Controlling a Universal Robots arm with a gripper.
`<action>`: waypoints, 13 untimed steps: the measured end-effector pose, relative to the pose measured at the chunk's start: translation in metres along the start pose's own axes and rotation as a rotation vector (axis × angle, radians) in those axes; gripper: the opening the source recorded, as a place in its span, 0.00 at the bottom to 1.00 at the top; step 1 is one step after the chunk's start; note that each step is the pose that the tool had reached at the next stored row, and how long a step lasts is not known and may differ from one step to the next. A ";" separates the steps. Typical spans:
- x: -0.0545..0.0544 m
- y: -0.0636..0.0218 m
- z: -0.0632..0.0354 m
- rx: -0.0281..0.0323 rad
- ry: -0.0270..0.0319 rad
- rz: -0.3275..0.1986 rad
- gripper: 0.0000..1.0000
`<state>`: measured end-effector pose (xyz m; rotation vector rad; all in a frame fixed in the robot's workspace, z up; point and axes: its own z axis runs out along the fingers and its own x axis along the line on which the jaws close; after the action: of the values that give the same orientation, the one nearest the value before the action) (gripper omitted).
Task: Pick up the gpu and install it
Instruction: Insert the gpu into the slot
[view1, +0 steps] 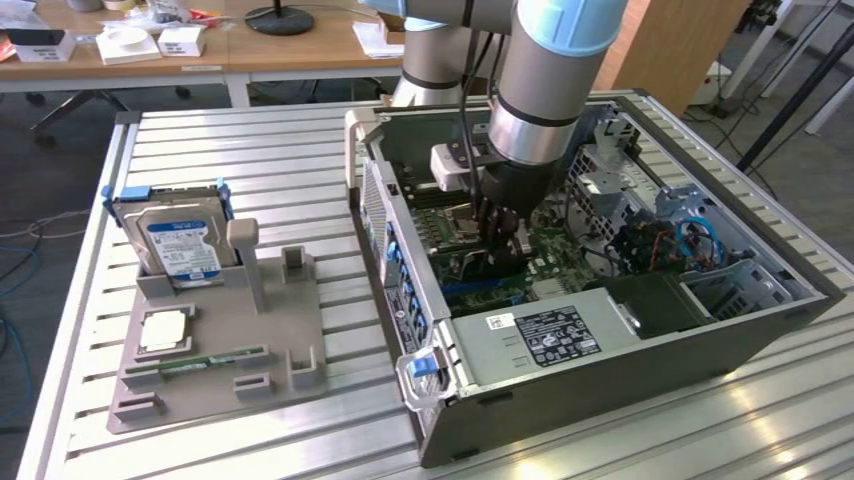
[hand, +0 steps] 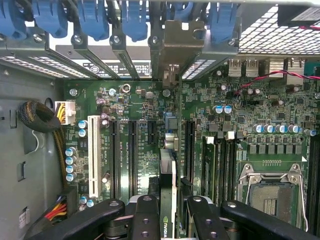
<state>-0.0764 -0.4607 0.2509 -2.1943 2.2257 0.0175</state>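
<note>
My gripper (hand: 167, 210) is closed on the gpu (hand: 168, 180), edge-on | inside the open computer case (view1: 747, 330), low over the motherboard (hand: 125, 100) slots | picked up; seating not confirmed.

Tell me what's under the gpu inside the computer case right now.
The claw holds the gpu edge-on over the green motherboard, among its black expansion slots. The card covers the strip of board directly beneath it, so whether it is seated cannot be seen.
</note>
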 end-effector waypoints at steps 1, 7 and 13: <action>0.000 0.0000 0.0000 -0.0001 0.0000 0.000 0.26; 0.000 -0.0001 0.0001 -0.0001 0.0001 0.000 0.26; 0.000 0.0000 0.0001 -0.0001 0.0002 0.000 0.26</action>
<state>-0.0763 -0.4603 0.2509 -2.1940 2.2262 0.0174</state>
